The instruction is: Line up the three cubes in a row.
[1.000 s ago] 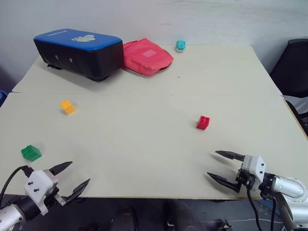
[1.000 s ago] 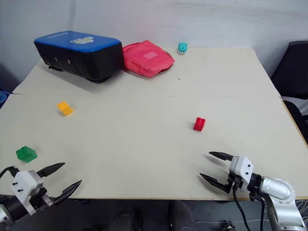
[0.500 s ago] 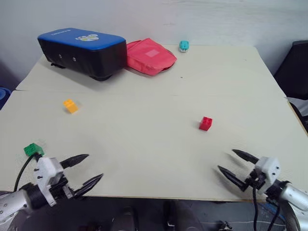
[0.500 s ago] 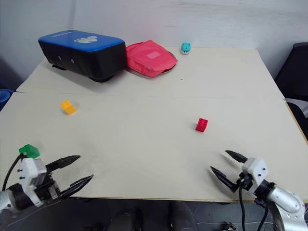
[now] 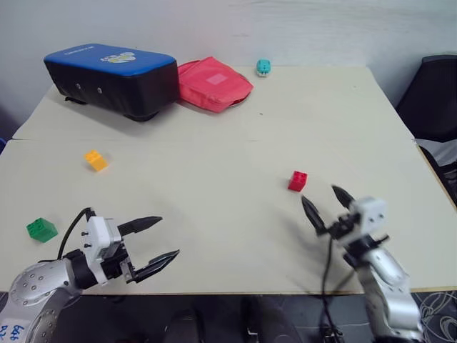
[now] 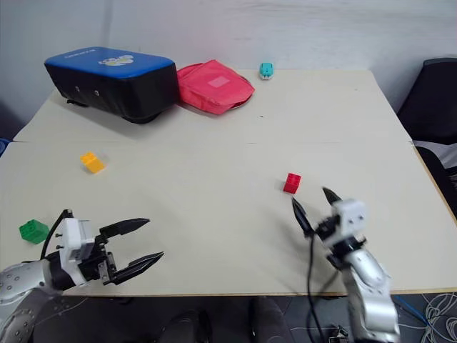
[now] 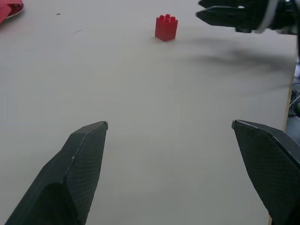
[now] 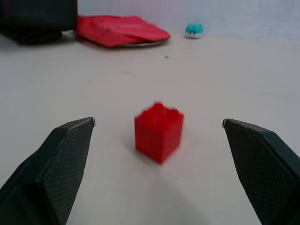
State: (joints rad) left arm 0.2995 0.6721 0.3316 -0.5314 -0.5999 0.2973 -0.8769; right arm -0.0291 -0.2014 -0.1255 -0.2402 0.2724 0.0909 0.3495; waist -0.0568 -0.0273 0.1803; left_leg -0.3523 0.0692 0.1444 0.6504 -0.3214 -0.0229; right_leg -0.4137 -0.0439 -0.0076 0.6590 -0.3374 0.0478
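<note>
The three cubes are lying well apart on the pale table (image 5: 214, 107). Taking the table's middle as the clock's centre in the head views, the red cube (image 5: 298, 181) is sitting at about 4 o'clock, with bare tabletop all round it. The orange-yellow cube (image 5: 96, 160) is lying out at 9 o'clock, and the green cube (image 5: 41, 229) at about 8 o'clock, near the table's left edge and not far from the near edge.

The right gripper (image 5: 325, 206) is hovering just near of the red cube, at the cube's 5 o'clock, with its jaws spread wide and holding nothing; in the right wrist view the red cube (image 8: 158, 131) is standing between the lines of the two fingers (image 8: 51, 178) but ahead of their tips, untouched. The left gripper (image 5: 158, 239) is hanging over the near edge at about 7 o'clock, pointing rightward, jaws likewise wide apart and empty, with the green cube off at its 9 o'clock.

The far left corner, around 11 o'clock, is being taken up by a blue-topped black case (image 5: 111, 77) with a red pouch (image 5: 212, 84) touching its right side, and a small teal object (image 5: 263, 67) is sitting at 12 o'clock by the far edge. The middle and right of the table are lying open.
</note>
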